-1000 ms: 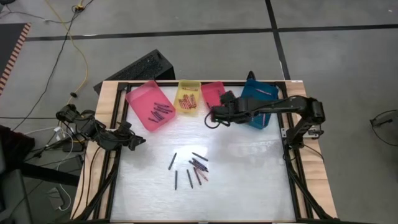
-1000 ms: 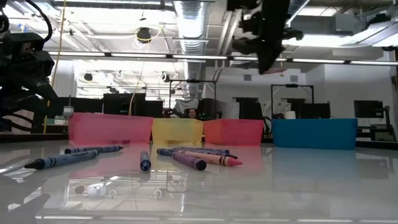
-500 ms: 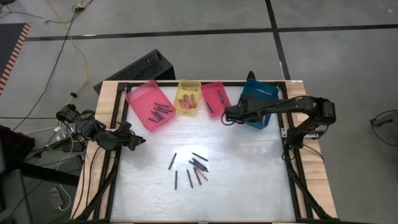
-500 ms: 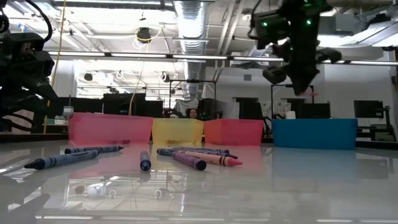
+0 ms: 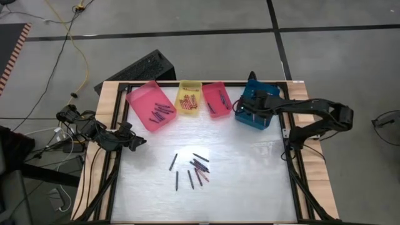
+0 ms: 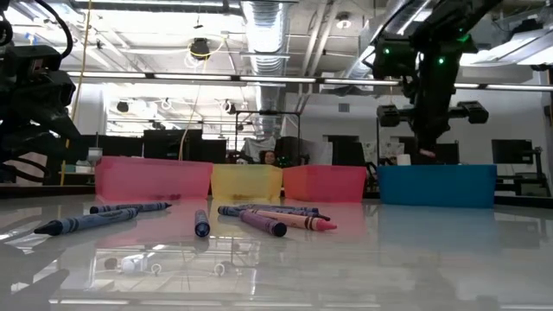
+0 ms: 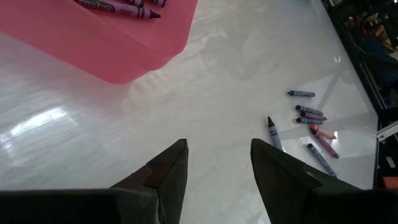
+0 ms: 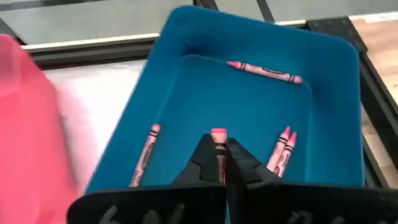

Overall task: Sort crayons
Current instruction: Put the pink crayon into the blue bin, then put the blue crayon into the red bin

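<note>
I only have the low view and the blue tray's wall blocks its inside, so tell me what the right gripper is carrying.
Observer: The right gripper is shut on a pink crayon, hanging above the blue tray.
Operator: Report what's already in that tray.
Observer: Four pink crayons: one by the far wall, one along a side, and a pair lying together.
Operator: Give me the left gripper's position.
Observer: The left gripper is open, waiting at the table's left edge, near the big pink tray.
Operator: Tell me where the loose crayons sit.
Observer: The loose crayons cluster mid-table, apart from both grippers.
</note>
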You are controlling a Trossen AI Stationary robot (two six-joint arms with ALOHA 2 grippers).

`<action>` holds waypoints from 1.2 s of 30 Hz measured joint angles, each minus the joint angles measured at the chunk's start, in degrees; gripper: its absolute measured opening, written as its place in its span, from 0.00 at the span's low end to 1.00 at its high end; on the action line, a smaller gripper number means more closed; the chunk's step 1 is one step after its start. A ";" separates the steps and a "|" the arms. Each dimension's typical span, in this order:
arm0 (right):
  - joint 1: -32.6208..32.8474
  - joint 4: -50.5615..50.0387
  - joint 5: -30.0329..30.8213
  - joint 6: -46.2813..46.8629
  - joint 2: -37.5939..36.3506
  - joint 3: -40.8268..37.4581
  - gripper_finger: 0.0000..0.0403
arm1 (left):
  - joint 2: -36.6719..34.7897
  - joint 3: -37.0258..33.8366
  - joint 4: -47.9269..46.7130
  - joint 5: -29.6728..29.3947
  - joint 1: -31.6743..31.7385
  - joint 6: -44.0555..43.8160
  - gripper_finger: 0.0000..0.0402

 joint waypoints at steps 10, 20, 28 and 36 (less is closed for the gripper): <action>-4.10 3.80 -0.97 -2.64 0.02 -1.42 0.09 | 0.00 0.01 0.00 0.00 -0.01 0.00 0.41; -6.06 10.40 -4.16 -13.03 -0.05 -1.42 0.18 | 0.00 0.02 0.00 0.00 0.00 0.01 0.41; -6.14 26.38 -15.37 -25.77 -4.63 -1.42 0.19 | 0.00 0.00 0.00 0.00 0.00 0.01 0.41; 2.24 42.85 -30.74 -33.09 -8.47 -1.40 0.19 | 0.00 0.01 0.00 0.00 -0.01 0.01 0.41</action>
